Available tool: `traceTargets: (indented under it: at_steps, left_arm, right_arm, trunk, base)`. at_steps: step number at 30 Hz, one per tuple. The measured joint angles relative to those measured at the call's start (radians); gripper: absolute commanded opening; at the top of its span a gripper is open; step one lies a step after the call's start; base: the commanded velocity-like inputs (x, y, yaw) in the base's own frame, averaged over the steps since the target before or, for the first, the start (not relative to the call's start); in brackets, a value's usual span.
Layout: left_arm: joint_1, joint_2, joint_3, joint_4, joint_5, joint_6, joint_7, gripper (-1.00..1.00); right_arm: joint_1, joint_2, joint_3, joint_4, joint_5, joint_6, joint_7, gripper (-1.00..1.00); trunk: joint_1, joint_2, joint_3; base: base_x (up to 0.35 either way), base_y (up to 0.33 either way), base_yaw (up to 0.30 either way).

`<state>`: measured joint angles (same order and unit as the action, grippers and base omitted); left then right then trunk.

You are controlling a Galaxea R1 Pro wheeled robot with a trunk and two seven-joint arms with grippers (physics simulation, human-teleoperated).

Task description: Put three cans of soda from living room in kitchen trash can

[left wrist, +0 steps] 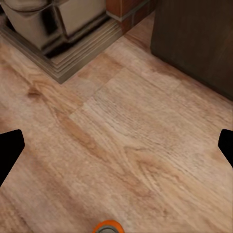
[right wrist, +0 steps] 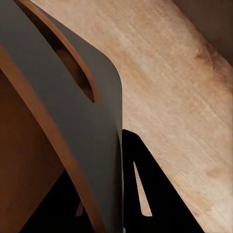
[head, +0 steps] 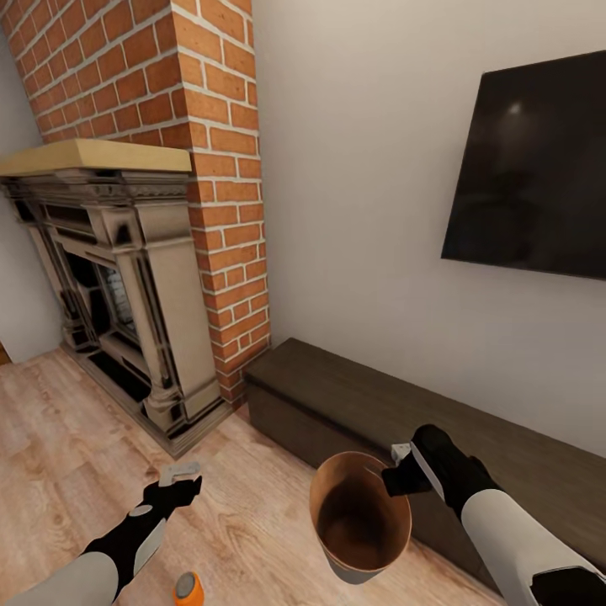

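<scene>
Brown-rimmed tash can [head: 360, 513] in right hand [head: 402, 471]

Light wood floor [head: 76, 438] under orange can [head: 188, 589].

A home living room: red-brick chimney [head: 168, 126], ornate fireplace [head: 118, 286], wall-mounted dark screen [head: 534, 168], long low cabinet [head: 353, 396], light wood floor [head: 76, 438].
</scene>
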<state>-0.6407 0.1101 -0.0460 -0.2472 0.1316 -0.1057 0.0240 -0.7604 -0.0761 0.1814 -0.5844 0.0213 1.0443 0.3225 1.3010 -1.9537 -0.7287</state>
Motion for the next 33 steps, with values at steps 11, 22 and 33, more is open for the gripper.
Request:
traceTargets:
  at_steps: [11, 22, 33]
  left_arm:
    - [0.003, 0.000, 0.000, 0.001, -0.002, -0.058, 0.006, 1.00]
    - [0.004, -0.002, -0.005, 0.029, -0.004, -0.097, 0.007, 1.00]
    - [0.004, -0.003, -0.008, 0.031, -0.006, -0.096, 0.000, 1.00]
  right_arm:
    - [0.000, 0.002, 0.001, 0.000, 0.000, 0.000, 0.001, -1.00]
    - [0.000, 0.011, 0.001, -0.002, -0.006, 0.000, 0.001, -1.00]
    - [0.000, 0.012, 0.001, -0.004, 0.002, 0.000, 0.001, -1.00]
  trunk:
    - [0.042, -0.077, -0.034]
    - [0.084, -0.154, -0.069]
    - [0.127, -0.231, -0.103]
  base:
    - [0.001, 0.000, 0.000]
    - [0.000, 0.000, 0.000]
    - [0.000, 0.000, 0.000]
